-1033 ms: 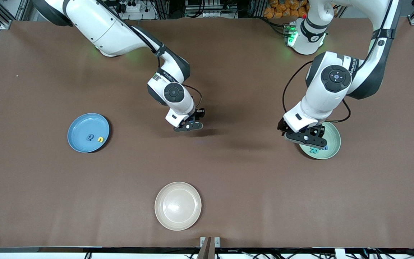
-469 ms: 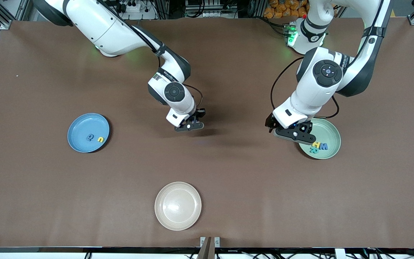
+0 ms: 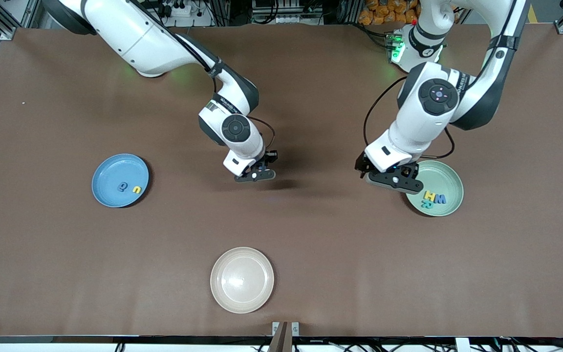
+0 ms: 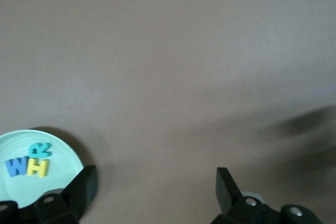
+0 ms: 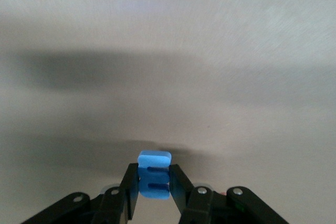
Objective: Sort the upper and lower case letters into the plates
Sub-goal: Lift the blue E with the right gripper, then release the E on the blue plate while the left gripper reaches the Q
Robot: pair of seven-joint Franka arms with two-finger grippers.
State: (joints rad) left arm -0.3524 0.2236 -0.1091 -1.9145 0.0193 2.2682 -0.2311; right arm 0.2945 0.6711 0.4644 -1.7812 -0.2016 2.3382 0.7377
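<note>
Desk (image 3: 311,254): you are looking at a flat, matte brown sheet covering the whole top, with metal framing and cables showing along the edges of the room.
Light blue plate (image 3: 115,166): round, shallow and rimmed, it is sitting toward the right arm's end of the desk; you are seeing two letters in it, a dark blue letter (image 3: 123,186) with a rounded shape and a yellow letter (image 3: 137,189) shaped like a small arch, lying just beside each other.
Cream plate (image 3: 242,279): glossy and round, it is lying nearest the front camera, between the two arms' ends.
Right gripper (image 3: 255,175): it is hanging over the bare middle of the desk; in the right wrist view its fingers (image 5: 180,187) are pinching a chunky, foam-like light blue letter (image 5: 154,181) between them.
Left gripper (image 3: 391,180): it is hovering over the desk at the mint plate's edge, and you are seeing its fingers (image 4: 226,187) spread wide with nothing between them.
Mint green plate (image 3: 450,178): matching the blue one in shape, it is sitting toward the left arm's end; three letters are clustered in it, a yellow H (image 3: 428,196) touching a blue W (image 3: 440,199), with a teal R (image 3: 426,205) just nearer the front camera.
</note>
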